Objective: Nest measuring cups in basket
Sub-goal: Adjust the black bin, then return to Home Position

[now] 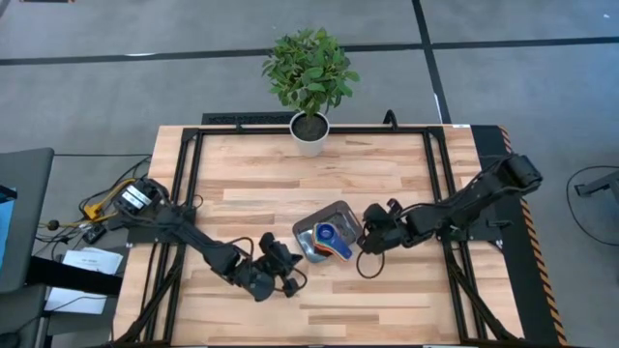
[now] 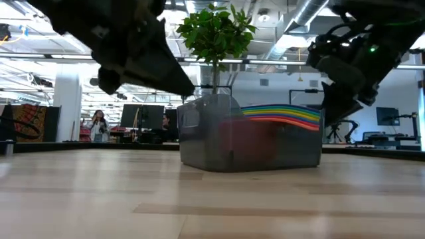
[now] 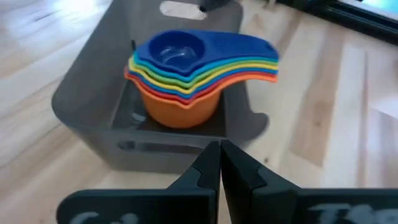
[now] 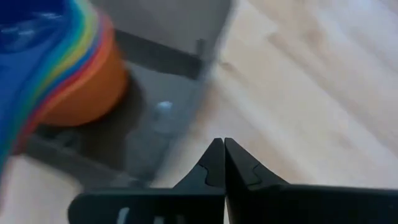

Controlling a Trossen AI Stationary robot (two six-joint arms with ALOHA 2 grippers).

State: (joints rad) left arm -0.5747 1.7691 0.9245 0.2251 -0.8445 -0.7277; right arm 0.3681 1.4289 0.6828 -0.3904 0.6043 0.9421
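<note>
On top of the big wooden table [image 1: 251,184] sit all the things, with two dark arms reaching over it. At the far edge of the table stands a green plant [image 1: 309,66] in a white pot [image 1: 309,135], well away from the rest. Near the middle of the table lies the grey basket [image 1: 308,232], turned a bit crooked. Inside the basket are the measuring cups [image 3: 180,81], all stacked one inside the other. The orange cup is at the bottom of the stack and the dark blue cup is on top, with the other colours showing as thin stripes in between. The flat handles all point the same way and fan out over the basket's edge. The left gripper [image 3: 221,163] hangs just beside one side of the basket, with its two fingers pressed together and holding nothing. The right gripper [image 4: 222,160] hangs just beside the other side of the basket, and its two fingers are pressed together too, with nothing between them.
</note>
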